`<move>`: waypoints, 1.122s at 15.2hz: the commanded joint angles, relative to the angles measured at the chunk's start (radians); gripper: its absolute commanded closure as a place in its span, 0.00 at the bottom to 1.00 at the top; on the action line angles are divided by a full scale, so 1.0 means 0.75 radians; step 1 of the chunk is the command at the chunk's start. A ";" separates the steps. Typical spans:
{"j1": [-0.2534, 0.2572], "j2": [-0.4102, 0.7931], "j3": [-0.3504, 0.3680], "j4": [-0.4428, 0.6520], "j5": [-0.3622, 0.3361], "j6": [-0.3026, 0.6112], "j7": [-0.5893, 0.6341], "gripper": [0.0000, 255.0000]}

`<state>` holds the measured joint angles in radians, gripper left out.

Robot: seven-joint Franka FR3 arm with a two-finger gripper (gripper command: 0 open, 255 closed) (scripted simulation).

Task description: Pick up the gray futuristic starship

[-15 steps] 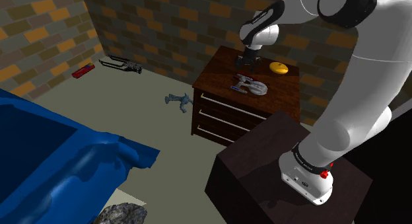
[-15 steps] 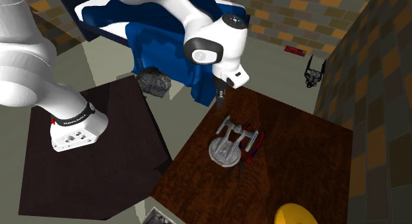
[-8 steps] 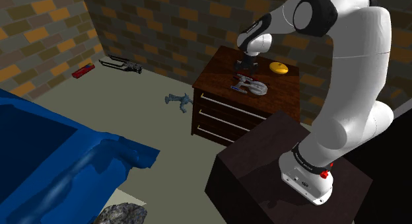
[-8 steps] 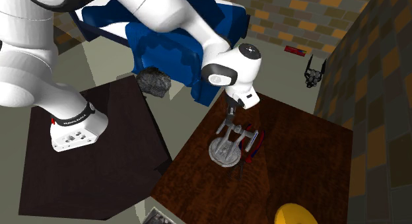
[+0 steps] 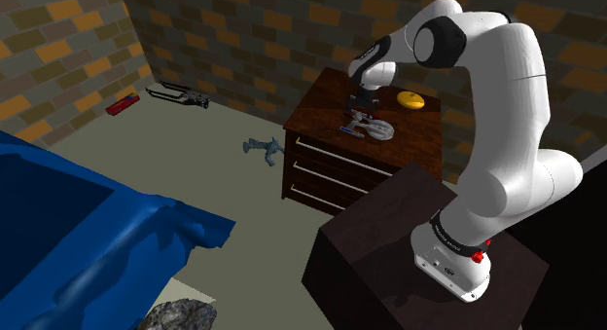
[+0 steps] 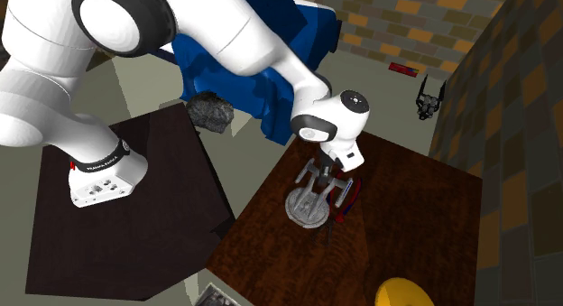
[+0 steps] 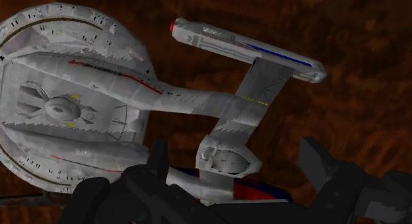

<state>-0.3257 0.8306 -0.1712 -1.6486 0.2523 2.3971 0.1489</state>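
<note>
Shoulder view, nearest first: a grey rock (image 5: 180,316) sits at the bottom edge, beside a blue bed cover (image 5: 78,240) that takes up the view's lower left. The dark box stand (image 5: 389,240) carries the white arm (image 5: 496,114), which arches up and over, then reaches down onto a dark wooden dresser (image 5: 336,167) with three drawers.

The grey starship (image 5: 368,127) lies flat at about the middle of the dresser's top, saucer end toward the drawer-front edge. A thin red and dark thing (image 6: 347,198) lies just beside it, along one engine pod.

The gripper (image 7: 232,153) is down at the ship's rear end. In the wrist view its two black fingers (image 7: 317,166) stand apart, with the rear hull and its short neck between them. One finger is close against the hull, the other clear of it with bare wood between. I cannot tell whether the near one touches, and there is no clasp. The ship rests on the wood.

A yellow rounded thing (image 5: 410,100) sits farther back on the top, near the back edge by the wall and well apart from the ship.

On the floor beyond the dresser lie a small grey figure (image 5: 261,149), then a dark spiky thing (image 5: 180,94) and a small red thing (image 5: 121,105), both near the foot of the brick wall (image 5: 243,36).
</note>
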 commanded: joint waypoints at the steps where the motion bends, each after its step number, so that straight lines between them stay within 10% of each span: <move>1: -0.006 0.031 0.005 0.015 0.005 0.016 -0.003 0.00; 6: -0.013 0.085 0.014 0.040 0.013 0.046 -0.008 0.00; 7: -0.014 0.086 0.014 0.043 0.012 0.044 -0.009 1.00; 17: -0.011 0.070 0.011 0.032 0.011 0.038 -0.007 1.00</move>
<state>-0.3347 0.8893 -0.1618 -1.6215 0.2610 2.4286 0.1429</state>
